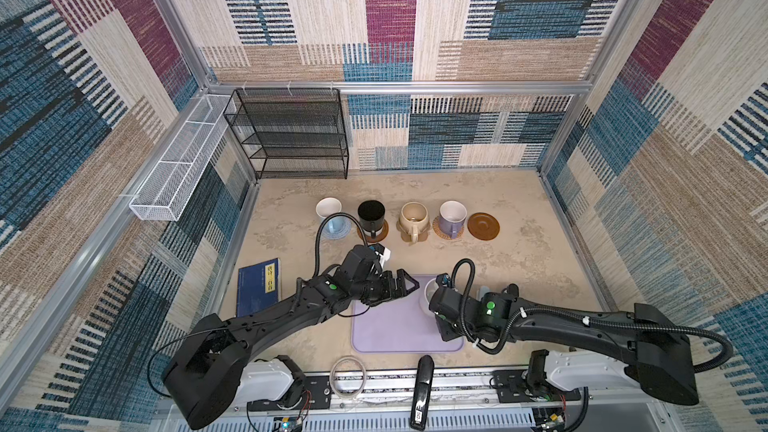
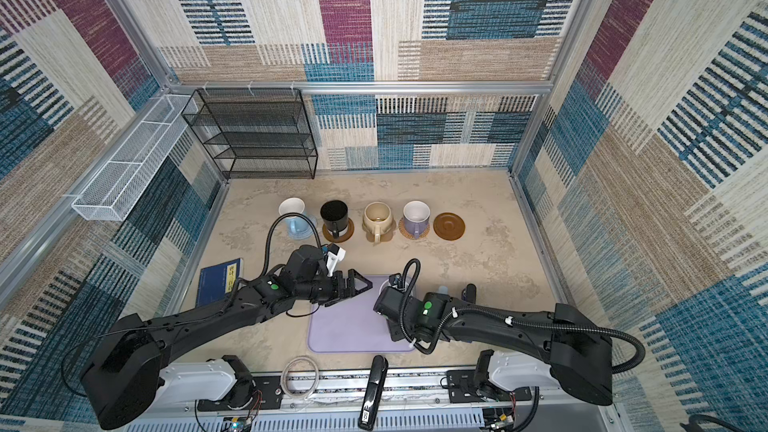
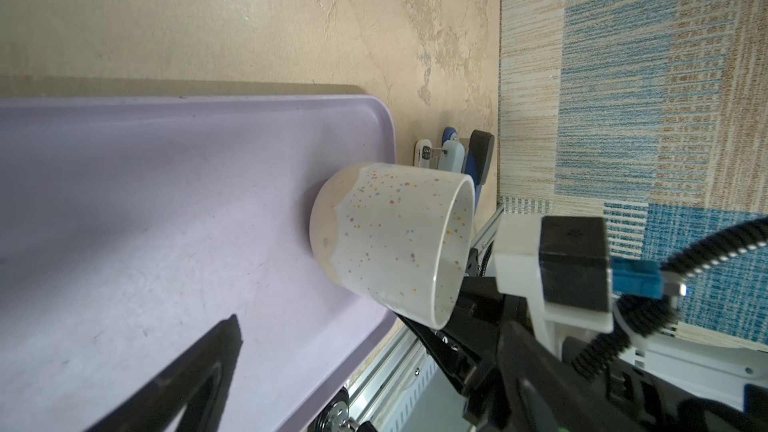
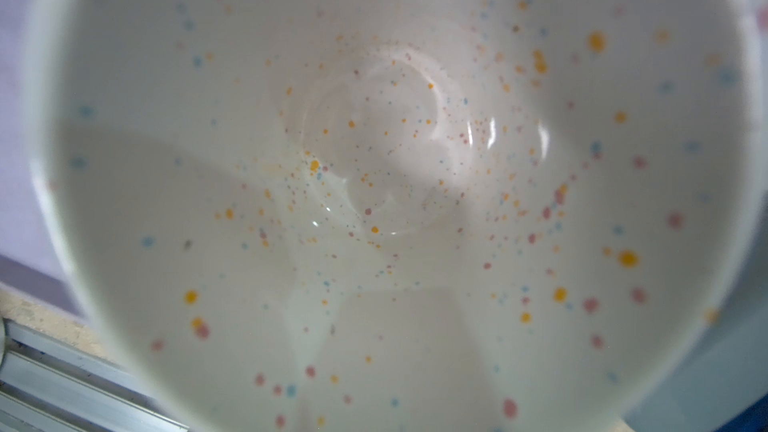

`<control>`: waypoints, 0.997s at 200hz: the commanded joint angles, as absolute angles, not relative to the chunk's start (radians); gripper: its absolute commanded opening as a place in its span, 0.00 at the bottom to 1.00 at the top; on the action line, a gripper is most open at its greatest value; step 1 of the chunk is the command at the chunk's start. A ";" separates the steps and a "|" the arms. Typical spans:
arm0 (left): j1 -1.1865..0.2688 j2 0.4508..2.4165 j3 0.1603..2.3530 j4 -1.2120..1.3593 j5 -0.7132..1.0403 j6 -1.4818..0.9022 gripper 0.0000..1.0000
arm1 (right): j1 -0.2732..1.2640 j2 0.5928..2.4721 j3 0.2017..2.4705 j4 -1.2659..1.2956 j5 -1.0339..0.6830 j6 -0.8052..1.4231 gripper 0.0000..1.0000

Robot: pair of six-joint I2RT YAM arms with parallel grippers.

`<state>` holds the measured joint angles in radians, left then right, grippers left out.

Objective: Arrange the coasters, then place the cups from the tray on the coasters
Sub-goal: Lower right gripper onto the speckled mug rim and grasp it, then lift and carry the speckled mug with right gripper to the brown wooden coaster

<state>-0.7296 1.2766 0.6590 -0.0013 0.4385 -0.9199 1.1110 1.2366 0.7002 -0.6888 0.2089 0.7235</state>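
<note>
Now four mugs [image 1: 453, 216] top four coasters [image 1: 446, 234] mid-frame — one brown wooden disc [image 1: 483, 226] bare. One speckled white mug [image 1: 428, 297] on the lavender plastic tray [image 1: 395, 326], right pincer [image 3: 424, 332] clamping it; left pincer [image 1: 409, 284] wide open, empty.

The speckled mug [image 3: 386, 243] looks glossy glazed ceramic, the lavender tray [image 3: 166, 201] matt, lightly scuffed plastic.

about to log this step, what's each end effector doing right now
Left end effector: open, empty, over the tray.
Right end effector: closed on the speckled white mug.
</note>
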 commanded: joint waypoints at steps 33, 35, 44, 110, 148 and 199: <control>-0.730 1.245 0.652 0.020 0.417 -0.922 1.00 | 1.110 1.196 0.732 -0.670 0.225 0.702 0.00; -0.730 1.244 0.652 0.020 0.417 -0.921 1.00 | 1.111 1.195 0.734 -0.670 0.225 0.702 0.00; -0.730 1.235 0.650 0.019 0.413 -0.923 1.00 | 1.110 1.184 0.740 -0.676 0.229 0.700 0.00; -0.730 1.203 0.632 0.076 0.402 -0.955 1.00 | 1.059 1.128 0.747 -0.702 0.244 0.672 0.00; -0.730 1.196 0.675 0.111 0.426 -0.941 1.00 | 0.976 1.092 0.794 -0.720 0.249 0.619 0.00; -0.727 1.198 0.849 -0.057 0.331 -0.828 1.00 | 0.874 1.067 0.935 -0.781 0.320 0.529 0.00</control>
